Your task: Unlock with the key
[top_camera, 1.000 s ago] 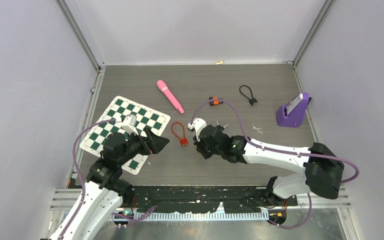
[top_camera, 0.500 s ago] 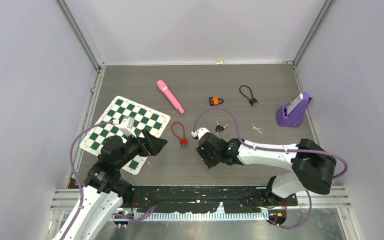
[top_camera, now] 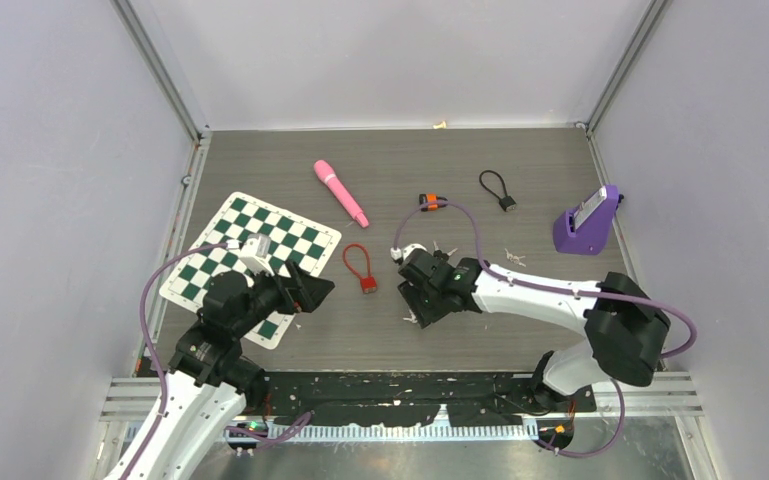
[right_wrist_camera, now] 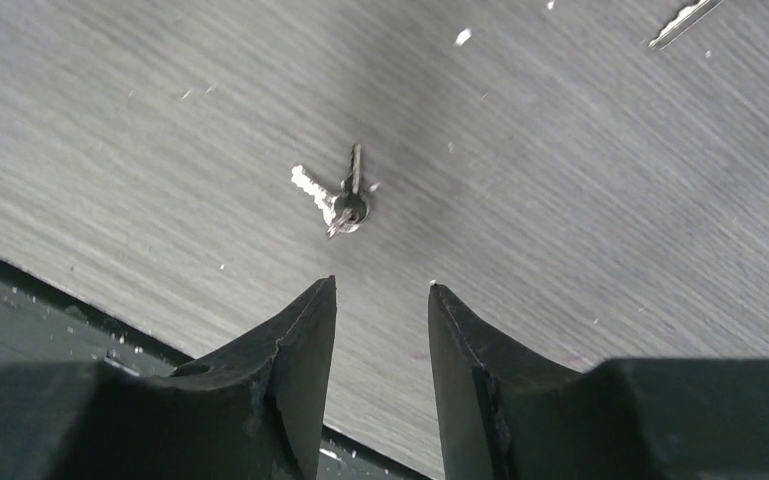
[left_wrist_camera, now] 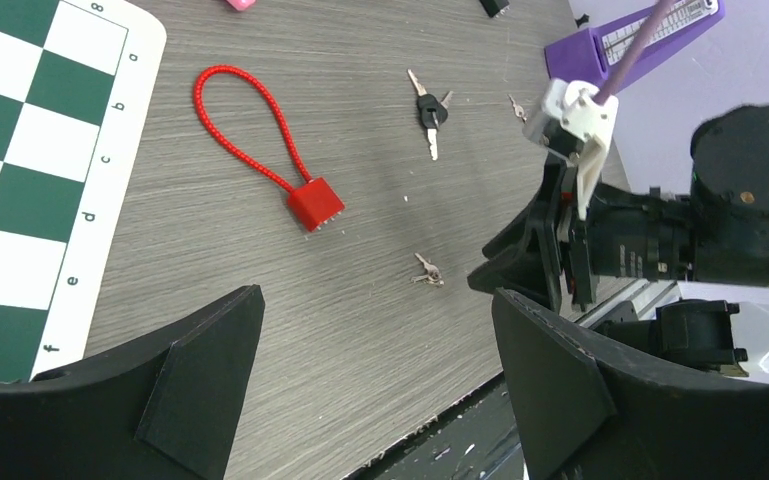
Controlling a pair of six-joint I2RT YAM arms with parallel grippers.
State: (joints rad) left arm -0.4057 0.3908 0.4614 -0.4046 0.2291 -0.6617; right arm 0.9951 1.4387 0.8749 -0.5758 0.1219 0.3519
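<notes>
key: small silver key pair on a ring (right_wrist_camera: 338, 200), lying on grey wood-grain table (right_wrist_camera: 610, 200) just beyond right gripper (right_wrist_camera: 380, 292) | right: fingers parted, empty | left gripper (left_wrist_camera: 375, 300): spread wide, empty | handling: probably light, thin, rigid, slippery; pinch one bow by its edges

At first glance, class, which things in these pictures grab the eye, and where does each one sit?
The green-and-white chessboard mat at the left stands out first, then the pink wand farther back and the purple stand at the far right. In the middle lies a red cable lock, and a small bunch of keys lies just ahead of the open right gripper.
</notes>
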